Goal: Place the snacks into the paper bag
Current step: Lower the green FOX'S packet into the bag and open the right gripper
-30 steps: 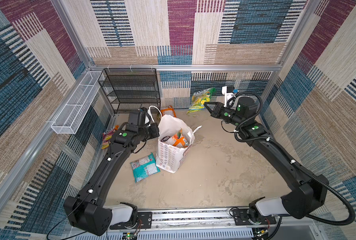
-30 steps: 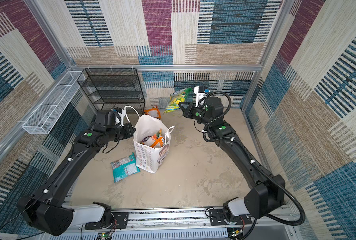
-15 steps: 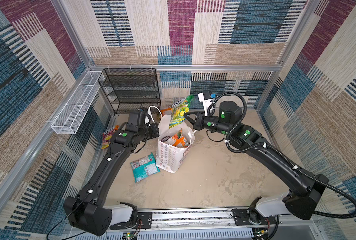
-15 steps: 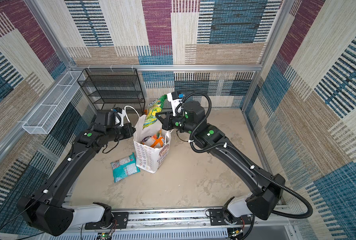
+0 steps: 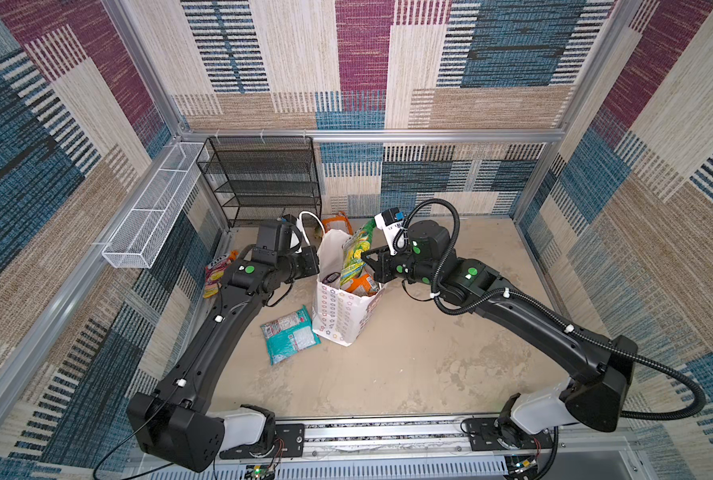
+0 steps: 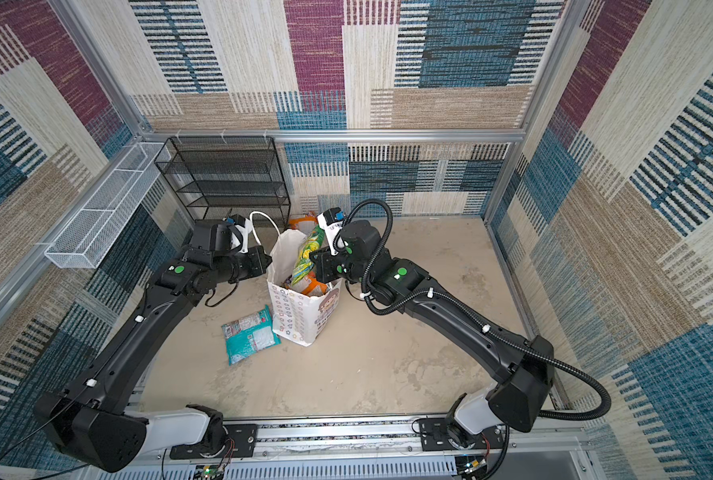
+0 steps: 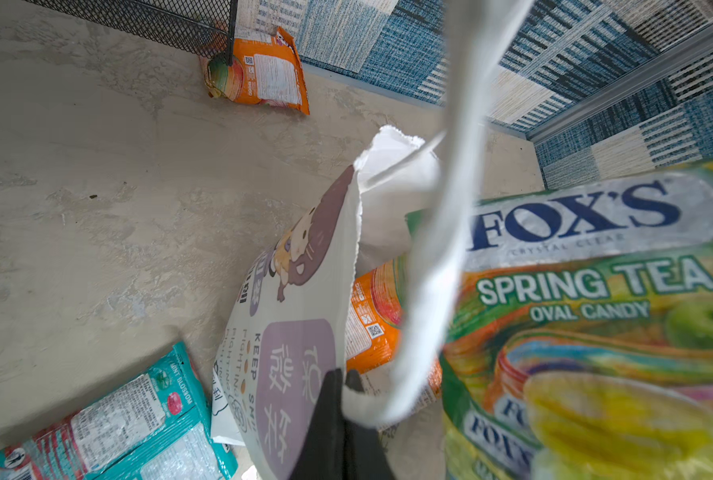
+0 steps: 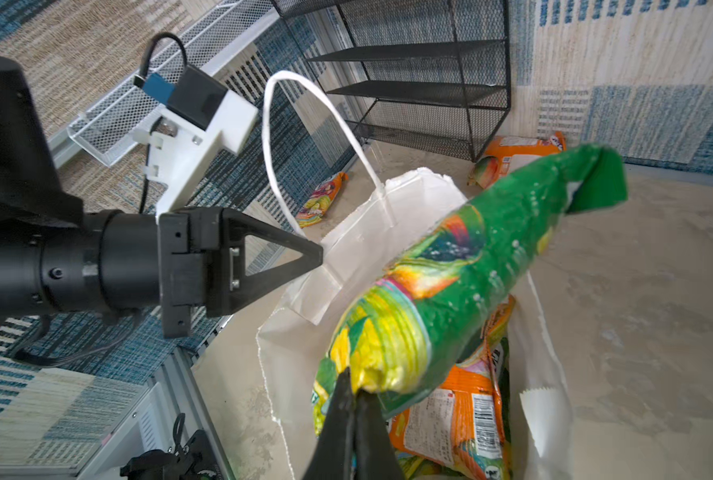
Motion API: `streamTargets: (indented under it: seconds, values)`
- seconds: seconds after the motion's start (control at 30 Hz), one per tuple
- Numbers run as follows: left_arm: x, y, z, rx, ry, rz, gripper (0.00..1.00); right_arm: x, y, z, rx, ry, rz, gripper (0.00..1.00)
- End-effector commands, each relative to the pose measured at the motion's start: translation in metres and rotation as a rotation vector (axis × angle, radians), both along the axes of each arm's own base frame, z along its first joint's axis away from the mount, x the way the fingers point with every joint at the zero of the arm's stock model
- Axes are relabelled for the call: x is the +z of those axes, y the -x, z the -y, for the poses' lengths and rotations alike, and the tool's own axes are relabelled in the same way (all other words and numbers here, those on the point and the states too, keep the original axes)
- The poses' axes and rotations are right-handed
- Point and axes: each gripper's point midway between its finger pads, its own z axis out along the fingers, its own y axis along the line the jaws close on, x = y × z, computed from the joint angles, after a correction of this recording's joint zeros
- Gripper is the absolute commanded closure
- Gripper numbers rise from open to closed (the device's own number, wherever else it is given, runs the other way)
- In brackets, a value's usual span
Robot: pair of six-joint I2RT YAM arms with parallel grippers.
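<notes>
Right wrist: green pouch [image 8: 450, 299] clamped in right tool [image 8: 352, 390] over paper bag [image 8: 359, 241].

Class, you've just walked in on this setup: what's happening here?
Two robot arms are packing snacks. The left gripper pinches the paper bag by a cord handle. The right gripper is shut on a green FOX'S pouch, held tilted at the bag's open mouth, not yet released. An orange pouch already lies inside. A teal pouch, a second orange pouch by the black rack and a pink-yellow pouch lie outside on the tabletop.
</notes>
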Motion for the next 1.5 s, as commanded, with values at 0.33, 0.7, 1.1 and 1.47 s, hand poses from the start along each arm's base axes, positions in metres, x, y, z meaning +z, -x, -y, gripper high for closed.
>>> streamTargets:
  seconds: [0.33, 0.7, 1.1, 1.47]
  values:
    - [-0.004, 0.002, 0.000, -0.013, -0.022, -0.013, 0.98, -0.007, -0.003, -0.014, 0.009, 0.039, 0.027, 0.96]
    - [-0.002, 0.003, -0.001, -0.012, -0.023, -0.009, 0.98, -0.010, 0.020, -0.033, 0.048, 0.025, -0.001, 0.87]
    - [-0.002, 0.003, -0.001, -0.014, -0.028, -0.006, 0.98, 0.018, 0.021, -0.027, 0.024, 0.005, 0.017, 0.50]
    - [-0.001, 0.004, 0.000, -0.015, -0.025, -0.007, 0.98, 0.077, 0.035, 0.050, -0.203, -0.053, 0.062, 0.11]
